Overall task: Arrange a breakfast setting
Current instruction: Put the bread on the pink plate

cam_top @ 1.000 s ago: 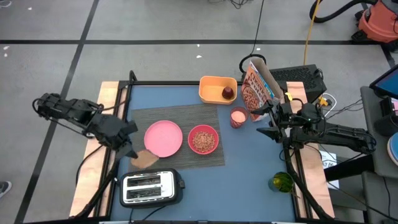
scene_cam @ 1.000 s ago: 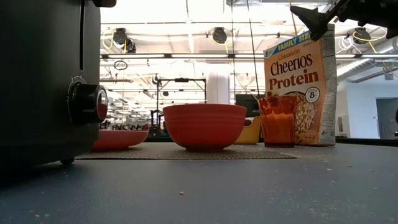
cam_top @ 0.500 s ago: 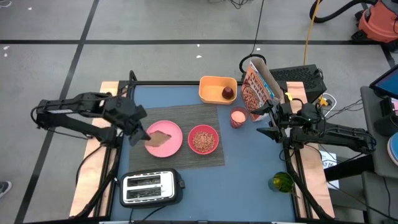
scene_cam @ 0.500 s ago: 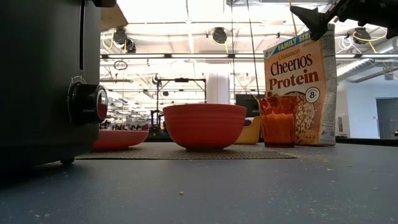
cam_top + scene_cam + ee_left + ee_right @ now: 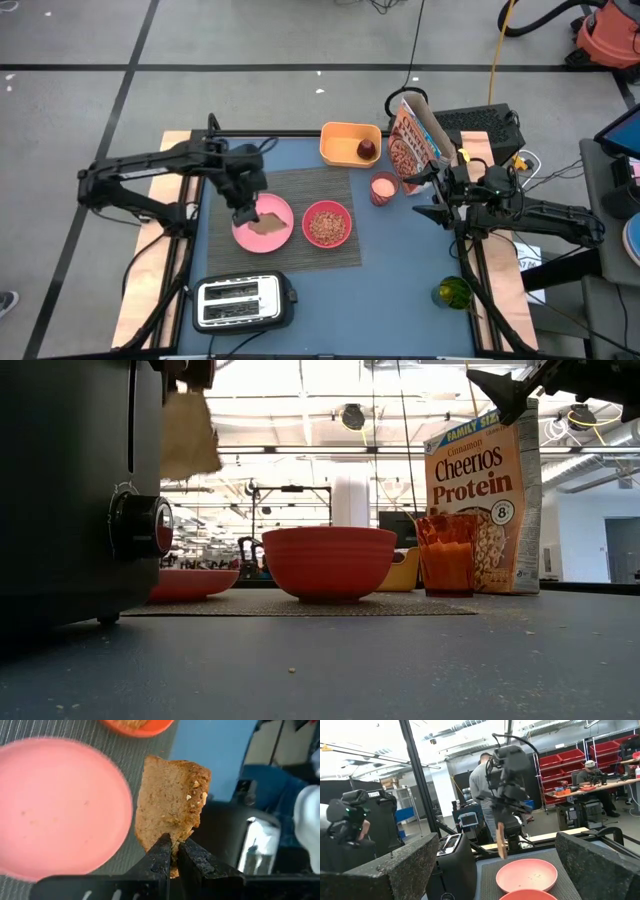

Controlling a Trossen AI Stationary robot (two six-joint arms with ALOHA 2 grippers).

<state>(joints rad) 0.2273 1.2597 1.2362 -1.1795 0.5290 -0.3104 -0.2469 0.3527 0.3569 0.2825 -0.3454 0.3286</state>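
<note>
Toast slice (image 5: 170,810), clenched in left jaws, has moved over the pink plate (image 5: 247,236); right jaws released.

left gripper (image 5: 171,851) clamps toast slice (image 5: 170,805) | above pink plate (image 5: 55,810) edge | toaster (image 5: 250,845) beyond

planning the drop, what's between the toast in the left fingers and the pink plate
Nothing. The brown toast slice hangs in the shut left gripper above the flat pink plate, only air between them; the left wrist and low views show it.
</note>
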